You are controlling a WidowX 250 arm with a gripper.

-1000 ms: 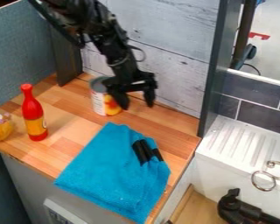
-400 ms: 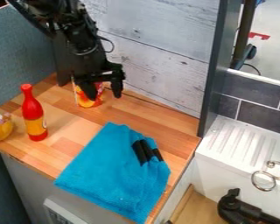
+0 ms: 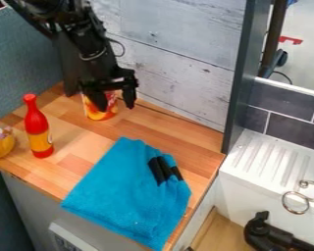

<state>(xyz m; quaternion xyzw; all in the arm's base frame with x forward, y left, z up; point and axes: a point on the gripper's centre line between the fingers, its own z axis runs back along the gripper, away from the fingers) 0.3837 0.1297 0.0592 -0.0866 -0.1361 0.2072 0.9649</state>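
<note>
Right now, in the camera view, you have the gripper [image 3: 116,108] over the back left part of the wooden counter [image 3: 146,117], its two fingers hanging down and spread well apart. You can see nothing held between them. The can [image 3: 99,116], with its red and orange label, stands upright on the counter just behind the finger nearer the view's left edge, which partly hides it; you can't tell whether they touch. Nearer you and farther left are the upright red bottle [image 3: 38,130] and, by the counter's left edge, a yellow-orange item [image 3: 0,145]. Your blue cloth [image 3: 130,191] lies folded at the front, with black strips [image 3: 161,169] on it. Off to the right is a ridged white surface [image 3: 268,159].
</note>
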